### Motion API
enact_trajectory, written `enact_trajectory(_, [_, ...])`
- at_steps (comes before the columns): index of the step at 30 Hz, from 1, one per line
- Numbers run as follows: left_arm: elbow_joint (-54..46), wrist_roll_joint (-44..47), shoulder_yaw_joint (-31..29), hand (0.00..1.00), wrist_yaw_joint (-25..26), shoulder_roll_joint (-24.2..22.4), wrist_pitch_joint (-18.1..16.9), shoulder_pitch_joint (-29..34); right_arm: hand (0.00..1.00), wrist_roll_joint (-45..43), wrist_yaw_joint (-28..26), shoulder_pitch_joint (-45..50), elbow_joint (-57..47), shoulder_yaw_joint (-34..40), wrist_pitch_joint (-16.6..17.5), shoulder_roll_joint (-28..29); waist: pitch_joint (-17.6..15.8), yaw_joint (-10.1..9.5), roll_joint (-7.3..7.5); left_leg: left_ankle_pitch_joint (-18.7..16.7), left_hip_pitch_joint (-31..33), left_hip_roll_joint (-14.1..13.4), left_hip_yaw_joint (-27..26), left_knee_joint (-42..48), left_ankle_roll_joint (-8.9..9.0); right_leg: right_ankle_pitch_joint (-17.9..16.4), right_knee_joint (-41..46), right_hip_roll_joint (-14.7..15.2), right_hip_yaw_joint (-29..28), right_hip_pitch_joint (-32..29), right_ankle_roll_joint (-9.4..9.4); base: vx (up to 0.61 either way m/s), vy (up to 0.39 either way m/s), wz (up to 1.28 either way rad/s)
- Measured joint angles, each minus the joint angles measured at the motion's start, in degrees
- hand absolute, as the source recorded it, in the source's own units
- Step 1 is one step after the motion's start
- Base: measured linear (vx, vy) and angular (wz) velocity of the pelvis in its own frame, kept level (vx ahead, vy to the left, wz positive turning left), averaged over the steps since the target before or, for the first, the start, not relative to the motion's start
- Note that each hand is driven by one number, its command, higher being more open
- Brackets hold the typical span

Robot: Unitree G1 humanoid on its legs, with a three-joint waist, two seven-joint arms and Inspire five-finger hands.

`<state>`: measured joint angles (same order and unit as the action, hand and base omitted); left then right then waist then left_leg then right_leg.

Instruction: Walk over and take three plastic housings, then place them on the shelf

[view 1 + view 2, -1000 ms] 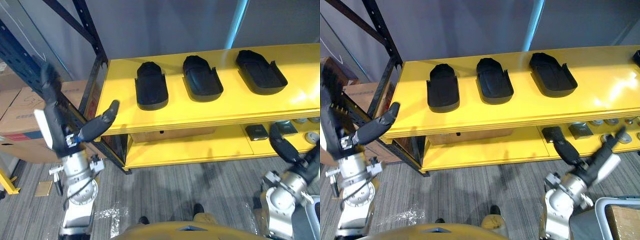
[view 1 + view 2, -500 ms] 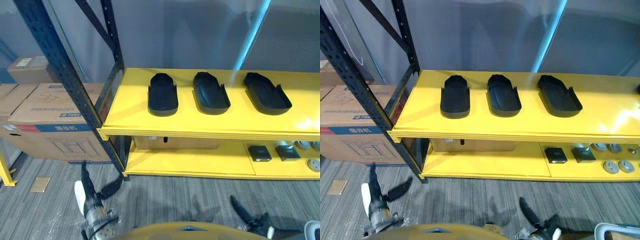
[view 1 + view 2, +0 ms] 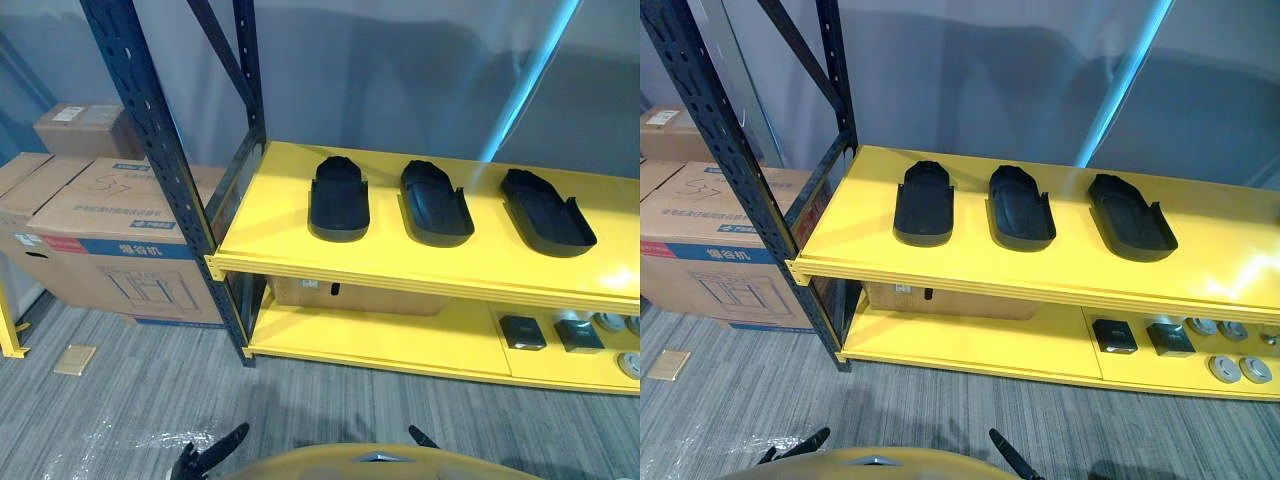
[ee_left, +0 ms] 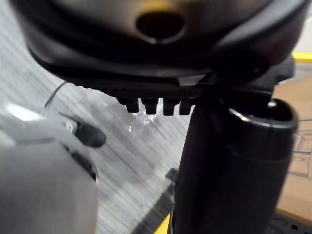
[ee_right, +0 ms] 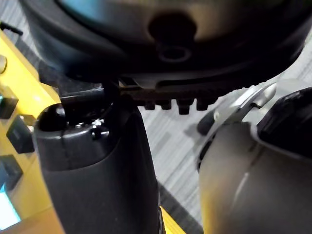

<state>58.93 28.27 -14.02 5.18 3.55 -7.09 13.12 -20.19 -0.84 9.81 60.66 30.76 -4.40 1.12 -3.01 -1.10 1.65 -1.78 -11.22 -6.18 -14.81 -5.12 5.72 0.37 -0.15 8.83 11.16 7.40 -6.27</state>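
Three black plastic housings lie side by side on the yellow shelf top (image 3: 270, 235): the left housing (image 3: 338, 197), the middle housing (image 3: 435, 203) and the right housing (image 3: 546, 212). Both hands hang low, well short of the shelf and apart from the housings. My left hand (image 3: 212, 456) pokes up at the lower edge with straight fingers and holds nothing. In its wrist view the left hand (image 4: 234, 165) is over grey carpet. My right hand (image 3: 1005, 456) shows as a straight dark finger, also empty. The right hand (image 5: 97, 170) hangs over the carpet in front of the yellow lower shelf.
A dark blue rack upright (image 3: 160, 170) stands at the shelf's left end, with stacked cardboard boxes (image 3: 100, 225) behind it. The lower yellow shelf (image 3: 380, 338) carries small dark square parts (image 3: 522, 332) and round parts (image 3: 630, 365). Striped grey carpet (image 3: 330, 400) lies in front.
Both arms have dropped from raised in front of the shelf to the bottom edge. The camera has shifted, so the shelf sits lower and farther. The housings have not moved.
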Motion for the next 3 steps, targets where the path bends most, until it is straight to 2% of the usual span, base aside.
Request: enact_trajectory(3, [-0.4,4.6,2.5,1.00,-1.8,-0.4,-0.7,-2.4,1.00,2.0,0.0,-1.4,-0.2,-4.4,5.2,-0.4,-0.1,0.05,-0.28,0.0,-0.3,0.0,0.2,0.0,0.01,0.0,-0.1,0.0,-0.1,0.0,0.02,-0.02,-0.001,-0.02])
